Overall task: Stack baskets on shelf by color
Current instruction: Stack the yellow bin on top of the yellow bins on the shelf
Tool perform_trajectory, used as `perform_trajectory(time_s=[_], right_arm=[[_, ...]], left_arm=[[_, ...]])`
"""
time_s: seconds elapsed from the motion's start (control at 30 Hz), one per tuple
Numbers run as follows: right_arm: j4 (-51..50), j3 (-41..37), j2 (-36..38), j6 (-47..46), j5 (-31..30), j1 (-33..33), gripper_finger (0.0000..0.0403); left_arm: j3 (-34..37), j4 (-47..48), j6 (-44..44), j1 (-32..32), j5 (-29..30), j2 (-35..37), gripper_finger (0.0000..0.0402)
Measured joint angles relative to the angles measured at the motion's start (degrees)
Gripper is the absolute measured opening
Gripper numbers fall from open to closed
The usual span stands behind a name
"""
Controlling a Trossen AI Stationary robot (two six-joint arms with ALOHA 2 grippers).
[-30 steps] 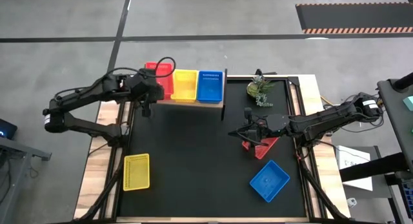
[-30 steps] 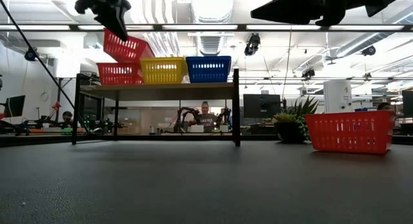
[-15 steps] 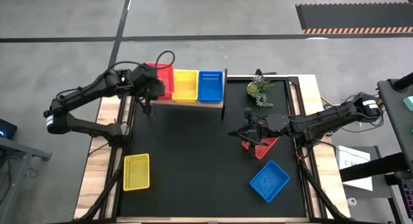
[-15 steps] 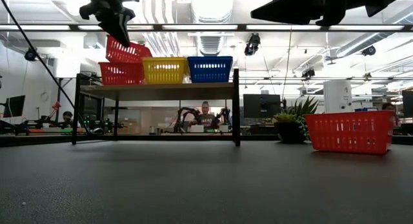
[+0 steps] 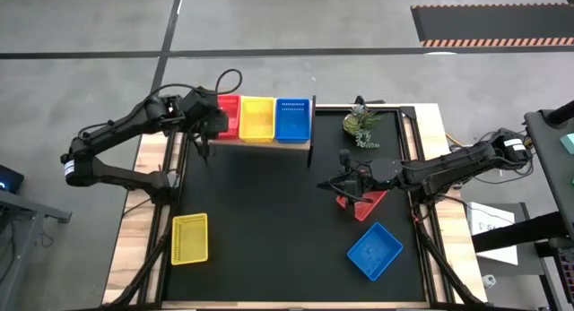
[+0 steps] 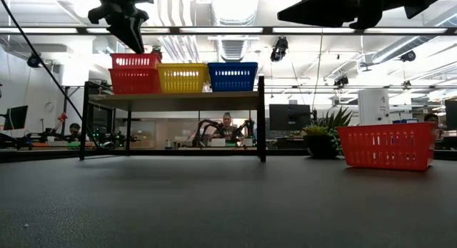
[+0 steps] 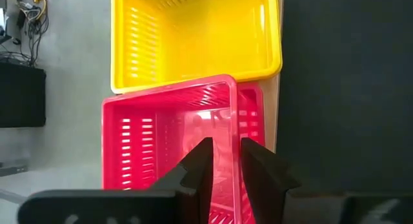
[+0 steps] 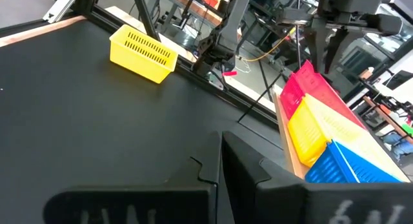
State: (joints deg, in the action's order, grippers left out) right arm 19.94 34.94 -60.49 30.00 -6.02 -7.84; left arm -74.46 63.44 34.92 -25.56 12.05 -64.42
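Red baskets [image 6: 134, 71]: two stacked, one apart.

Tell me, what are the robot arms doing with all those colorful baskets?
They are sorting baskets by color on the shelf. The left hand hovers over the red stack, its fingers a little apart around one wall of the top red basket, which sits in the one below. A yellow basket and a blue basket stand beside the stack. The right hand waits, shut, over another red basket on the table. One yellow basket and one blue basket also wait there.
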Motion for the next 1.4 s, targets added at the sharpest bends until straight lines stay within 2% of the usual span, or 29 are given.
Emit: perform_trajectory(time_s=[0.2,0.4,0.57,0.67,0.83,1.0,1.17,1.27,1.4], right_arm=[[0.0,0.0,0.0,-0.27,0.0,-0.01,0.0009],[0.0,0.0,0.0,-0.39,0.0,-0.02,0.0009],[0.0,0.0,0.0,-0.17,0.0,0.0,0.0009],[0.0,0.0,0.0,-0.11,0.07,-0.01,0.0009],[-0.13,0.0,-0.04,0.01,2.23,0.0,0.0009],[0.36,0.0,-0.04,0.9,3.21,0.58,0.0009],[0.54,-0.02,-0.04,0.62,3.51,2.62,0.0009],[0.93,-0.02,-0.04,0.59,3.52,3.38,0.0009],[1.48,-0.02,-0.04,0.68,5.52,3.8,0.0009]], left_arm=[[-0.04,0.01,-0.3,0.37,-0.02,0.36,0.0068],[0.45,-6.11,-10.52,1.31,-0.25,0.79,0.0067],[4.71,-11.71,-16.31,3.13,-2.19,0.83,0.005],[6.88,-13.5,-20.12,8.18,-3.02,1.02,0.0032],[9.86,-21.31,-25.65,21.34,-1.87,1.51,0.0004],[13.48,-30.39,-31.28,35.97,7.87,1.49,0.0001],[20.68,-41.77,-38.66,48.63,15.7,0.48,0.0001],[25.49,-50.84,-42.25,53.26,17.1,-0.77,0.0001],[30.33,-62.05,-44.97,56.34,17.65,-3.17,0.0001]])
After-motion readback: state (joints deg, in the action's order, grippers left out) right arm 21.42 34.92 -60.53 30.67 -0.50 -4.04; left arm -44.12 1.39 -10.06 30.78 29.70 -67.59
